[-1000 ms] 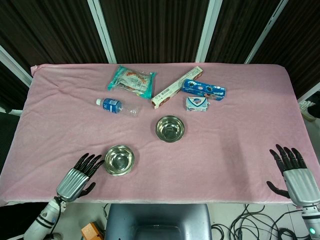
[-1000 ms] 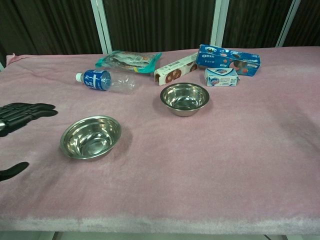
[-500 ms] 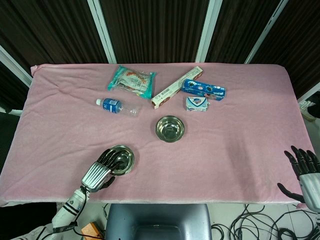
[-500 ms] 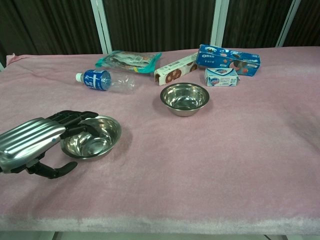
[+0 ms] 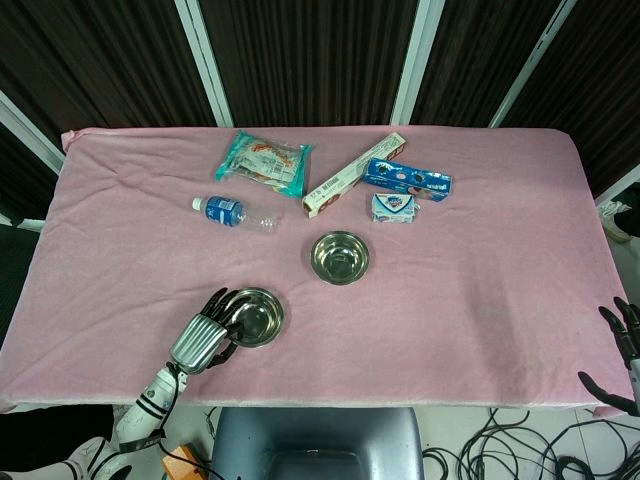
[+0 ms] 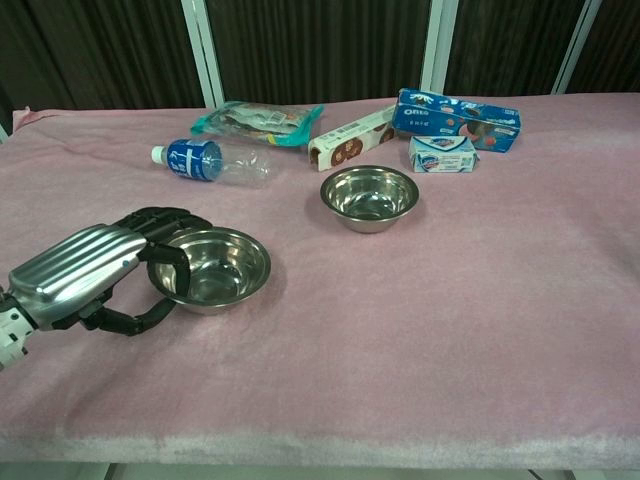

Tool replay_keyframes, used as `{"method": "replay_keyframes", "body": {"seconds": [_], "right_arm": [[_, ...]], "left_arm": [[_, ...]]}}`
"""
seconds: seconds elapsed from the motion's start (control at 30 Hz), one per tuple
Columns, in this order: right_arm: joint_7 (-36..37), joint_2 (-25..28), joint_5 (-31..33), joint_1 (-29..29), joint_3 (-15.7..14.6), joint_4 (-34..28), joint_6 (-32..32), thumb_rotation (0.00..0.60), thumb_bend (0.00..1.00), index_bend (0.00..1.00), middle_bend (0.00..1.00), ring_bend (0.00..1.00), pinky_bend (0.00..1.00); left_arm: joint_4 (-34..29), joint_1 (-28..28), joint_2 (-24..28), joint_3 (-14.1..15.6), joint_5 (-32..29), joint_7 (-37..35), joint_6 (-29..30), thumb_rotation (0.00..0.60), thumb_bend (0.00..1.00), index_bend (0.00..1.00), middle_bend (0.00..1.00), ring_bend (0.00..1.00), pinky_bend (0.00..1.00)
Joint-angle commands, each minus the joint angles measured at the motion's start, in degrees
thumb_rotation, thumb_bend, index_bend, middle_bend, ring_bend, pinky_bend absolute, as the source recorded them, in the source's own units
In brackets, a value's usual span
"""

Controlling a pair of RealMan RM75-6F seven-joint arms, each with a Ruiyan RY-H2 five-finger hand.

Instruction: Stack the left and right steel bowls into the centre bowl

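Lower left of frame: my left hand [image 6: 85, 275] now clamps the near rim of the round polished steel left bowl [image 6: 212, 269], fingers over the lip, thumb beneath. A second ago the hand was beside it, fingers apart; since then the bowl has slid rightward on the pink-clothed counter [image 5: 480, 280]. Grasp looks made, so next comes the lift. Centre: the matching steel centre bowl [image 5: 340, 257] sits unmoved, empty. Lower right edge: my right hand [image 5: 626, 350] has retreated, fingers apart, holding nothing.
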Motion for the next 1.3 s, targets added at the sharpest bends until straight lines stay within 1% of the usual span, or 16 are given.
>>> {"method": "replay_keyframes", "body": {"seconds": [0.03, 0.17, 0.33, 0.47, 0.57, 0.7, 0.8, 0.87, 0.97, 1.07, 1.2, 1.3], "right_arm": [[0.5, -0.09, -0.07, -0.23, 0.32, 0.42, -0.38, 0.6, 0.33, 0.0, 0.0, 0.0, 0.0], [1.35, -0.27, -0.16, -0.72, 0.71, 1.07, -0.44, 0.6, 0.33, 0.0, 0.0, 0.0, 0.0], [2.47, -0.39, -0.34, -1.21, 1.03, 1.75, -0.71, 0.6, 0.33, 0.0, 0.0, 0.0, 0.0], [3.44, -0.37, -0.56, -1.63, 1.41, 2.15, -0.5, 0.6, 0.33, 0.0, 0.0, 0.0, 0.0], [4.27, -0.34, -0.46, -2.13, 1.67, 2.74, -0.22, 0.6, 0.33, 0.0, 0.0, 0.0, 0.0], [5.88, -0.26, 0.04, -2.77, 1.9, 3.81, -0.39, 0.6, 0.33, 0.0, 0.0, 0.0, 0.0], [7.35, -0.11, 0.31, -3.18, 2.06, 4.61, -0.55, 0.6, 0.33, 0.0, 0.0, 0.0, 0.0], [8.55, 0.15, 0.44, -3.42, 2.2, 5.02, -0.61, 0.6, 0.33, 0.0, 0.0, 0.0, 0.0], [10.35, 0.55, 0.68, -3.78, 2.47, 5.6, -0.54, 0.6, 0.33, 0.0, 0.0, 0.0, 0.0], [12.5, 0.84, 0.9, -4.14, 2.63, 6.56, -0.62, 0.6, 0.33, 0.0, 0.0, 0.0, 0.0], [15.11, 0.91, 1.32, -4.72, 2.69, 8.5, -1.0, 0.6, 0.33, 0.0, 0.0, 0.0, 0.0], [16.82, 0.62, 2.15, -5.17, 3.05, 10.05, -1.36, 0.6, 0.33, 0.0, 0.0, 0.0, 0.0]], "left_arm": [[3.89, -0.77, -2.13, -0.02, 1.3, -3.17, 3.67, 0.6, 0.58, 0.64, 0.08, 0.0, 0.0], [4.93, -1.38, -2.31, -1.34, 0.99, -5.11, 6.49, 0.6, 0.58, 0.64, 0.07, 0.0, 0.0], [2.18, -3.78, -0.99, -4.2, 0.44, -6.28, 8.26, 0.6, 0.58, 0.65, 0.07, 0.0, 0.0], [-2.23, -7.12, 0.06, -7.65, -1.25, -4.9, 6.51, 0.6, 0.57, 0.65, 0.07, 0.0, 0.0], [-4.54, -10.1, -0.17, -10.28, -2.77, -3.81, 4.22, 0.6, 0.57, 0.65, 0.08, 0.0, 0.0], [-4.1, -14.43, -2.67, -13.73, -5.74, -2.53, 0.26, 0.6, 0.57, 0.65, 0.09, 0.0, 0.0], [-2.22, -17.96, -5.53, -15.84, -8.76, -1.85, -4.08, 0.6, 0.57, 0.65, 0.09, 0.0, 0.0], [0.12, -20.6, -8.03, -17.26, -10.56, -0.9, -6.58, 0.6, 0.56, 0.64, 0.08, 0.0, 0.0], [3.91, -24.23, -11.59, -19.14, -12.67, -0.3, -9.13, 0.6, 0.56, 0.63, 0.08, 0.0, 0.0], [8.78, -27.25, -14.84, -20.48, -14.05, 0.21, -10.16, 0.6, 0.56, 0.62, 0.08, 0.0, 0.0], [15.91, -29.71, -18.46, -21.36, -15.9, -2.12, -11.18, 0.6, 0.56, 0.61, 0.08, 0.0, 0.0], [20.61, -30.9, -20.22, -21.01, -17.33, -3.54, -13.72, 0.6, 0.55, 0.59, 0.08, 0.0, 0.0]]}}
